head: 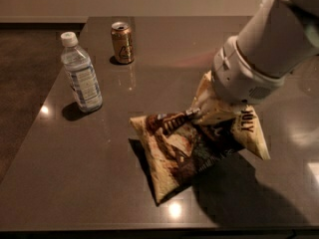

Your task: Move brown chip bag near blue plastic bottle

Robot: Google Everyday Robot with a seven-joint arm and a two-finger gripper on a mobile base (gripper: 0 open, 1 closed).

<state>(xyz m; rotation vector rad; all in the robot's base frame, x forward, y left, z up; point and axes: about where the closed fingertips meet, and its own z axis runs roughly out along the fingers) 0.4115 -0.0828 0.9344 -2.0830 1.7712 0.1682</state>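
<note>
On the dark table, far left, one blue plastic bottle stands upright, white cap on; I can't tell what's in it. Behind it to the right stands one gold drink can. Right of center is the single brown chip bag, well apart from the bottle, its right side lifted above its shadow. The claw pinches the bag's upper edge, under the thick white arm slanting down from the upper right.

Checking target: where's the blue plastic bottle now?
Camera view, upper left: blue plastic bottle upright, front-left of the gold can; gripper holds brown chip bag centre-right.
</note>
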